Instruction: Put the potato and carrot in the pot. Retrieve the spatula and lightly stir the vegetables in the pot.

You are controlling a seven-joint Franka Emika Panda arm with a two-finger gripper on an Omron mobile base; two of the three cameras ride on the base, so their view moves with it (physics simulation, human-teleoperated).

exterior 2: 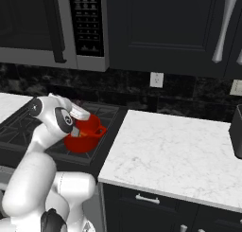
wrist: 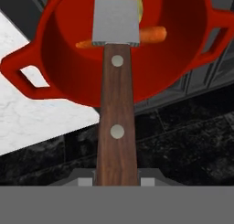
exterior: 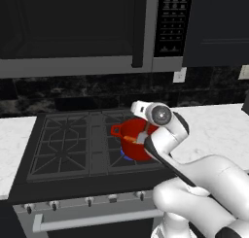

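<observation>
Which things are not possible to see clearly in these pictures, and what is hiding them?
- Pale beige potato: hand view, mostly behind the flat grey spatula blade and cut by the top edge.
- Slim orange carrot: its middle is behind the blade.
- Deep red pot: left base view, interior partly blocked by the white arm.
- Gripper fingers: hand view, mostly behind the grey gripper body.

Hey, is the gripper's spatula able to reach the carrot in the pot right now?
Probably yes: the gripper holds the spatula, whose blade already sits inside the open pot over the carrot, nothing between them.
</observation>
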